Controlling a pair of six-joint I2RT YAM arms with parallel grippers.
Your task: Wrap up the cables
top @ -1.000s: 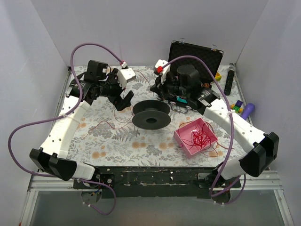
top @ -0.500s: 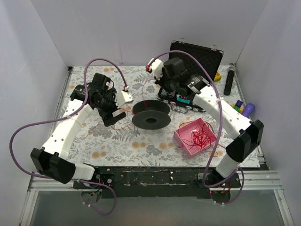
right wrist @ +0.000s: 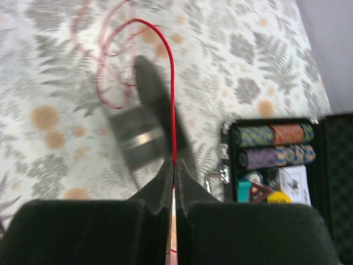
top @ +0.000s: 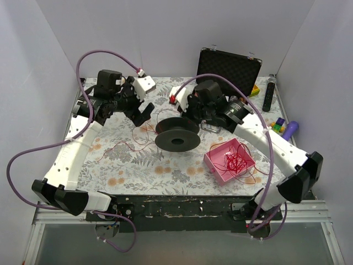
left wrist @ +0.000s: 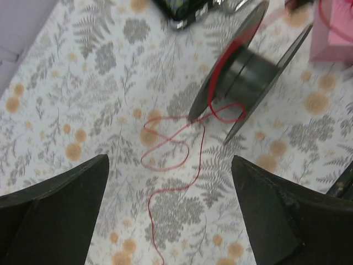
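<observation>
A black spool (top: 177, 134) stands on the floral table; it also shows in the left wrist view (left wrist: 251, 66) with red cable draped across it. A thin red cable (left wrist: 176, 149) loops on the cloth left of the spool. My right gripper (right wrist: 174, 163) is shut on the red cable (right wrist: 172, 88), which hangs in a slack arc from its tips above the spool (right wrist: 143, 130). My left gripper (left wrist: 168, 221) is open and empty above the loose loops, left of the spool (top: 140, 113). More red cable (top: 234, 160) lies tangled in a pink tray (top: 215, 163).
An open black case (top: 229, 66) with poker chips (right wrist: 276, 146) stands behind the spool. A black remote (top: 268, 94) and small coloured blocks (top: 280, 125) lie at the right edge. White walls close the table on three sides.
My left arm has swung back up and away from the spool's left side. My right gripper has moved down and left, close over the spool's far side, with the cable held.
</observation>
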